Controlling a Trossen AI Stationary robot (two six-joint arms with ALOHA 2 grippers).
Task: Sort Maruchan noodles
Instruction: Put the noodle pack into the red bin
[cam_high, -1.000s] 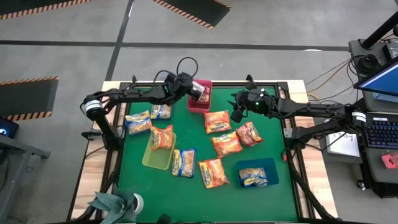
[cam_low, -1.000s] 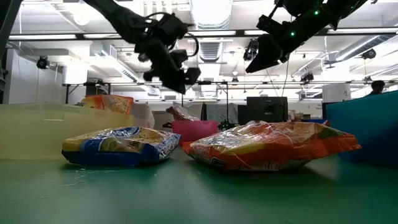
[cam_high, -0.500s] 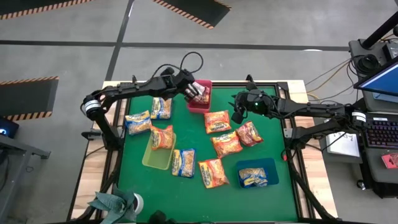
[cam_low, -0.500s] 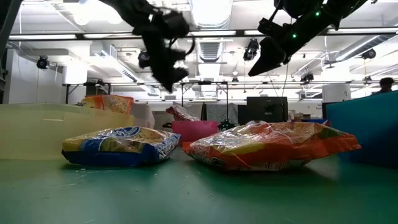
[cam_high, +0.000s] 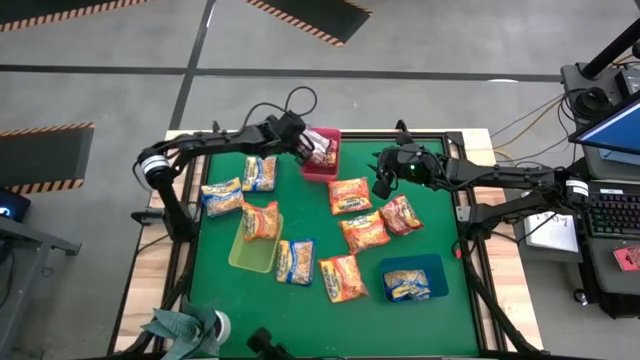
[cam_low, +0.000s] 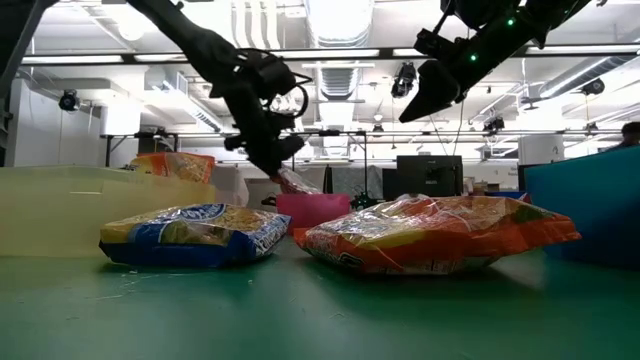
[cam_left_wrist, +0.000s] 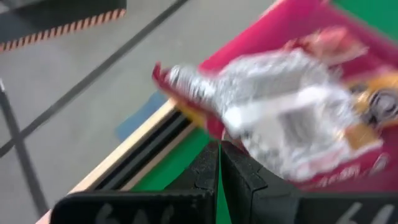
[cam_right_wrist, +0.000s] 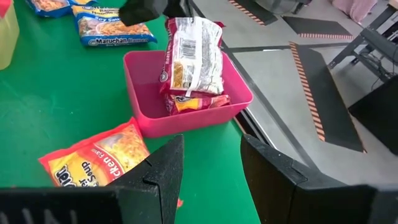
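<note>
A: What is seen from above?
B: The left gripper (cam_high: 300, 150), fingers pressed together and holding nothing, is beside the red tray (cam_high: 321, 168); a dark red packet (cam_high: 320, 147) leans in it.

A: And from the right wrist?
B: The right gripper (cam_right_wrist: 208, 171) is seen part open, empty, above the green tabletop (cam_right_wrist: 62, 118).

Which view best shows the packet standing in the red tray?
The right wrist view: the dark red packet leans upright in the red tray, back label showing. Left wrist view blurs it, high view shows it small, low view only its tip.
</note>
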